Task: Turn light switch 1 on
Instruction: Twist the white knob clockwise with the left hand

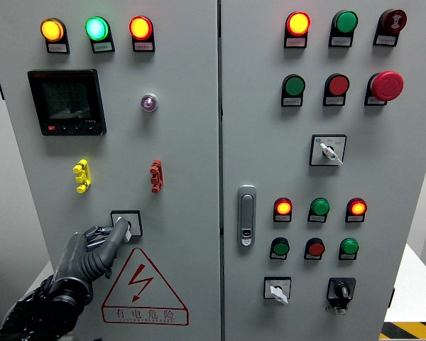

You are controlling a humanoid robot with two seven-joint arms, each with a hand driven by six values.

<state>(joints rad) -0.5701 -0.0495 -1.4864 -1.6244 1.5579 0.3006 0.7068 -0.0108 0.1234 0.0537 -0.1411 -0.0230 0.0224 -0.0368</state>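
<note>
The robot's left hand [92, 252] reaches up from the lower left corner toward a grey electrical cabinet [192, 163], its dark fingers [113, 241] drawn narrowly together and pinched on the small white knob of the rotary switch [126, 224]. The switch sits in a black-edged square plate on the left door, right at the fingertips. Its knob is mostly covered by them; what shows of it runs roughly upright with a slight lean, and which way it points cannot be told for certain.

Just below and to the right of the fingers is a red triangular warning sign [143, 288] with a lightning bolt. Above the fingers, a yellow toggle [82, 176] and a red toggle [156, 175] sit side by side, well apart from each other. Higher still are a black digital meter [66, 101] and a small round purple indicator [149, 102], and along the top a row of three lit lamps: amber [52, 30], green [97, 28] and orange-red [140, 28].

Right of the fingers, across the door seam, a silver door handle [247, 215] stands upright on the right door. Farther right are rows of red and green lamps and buttons, a red mushroom stop button [387, 86], and three more selector switches [328, 150], two of them low on the panel.
</note>
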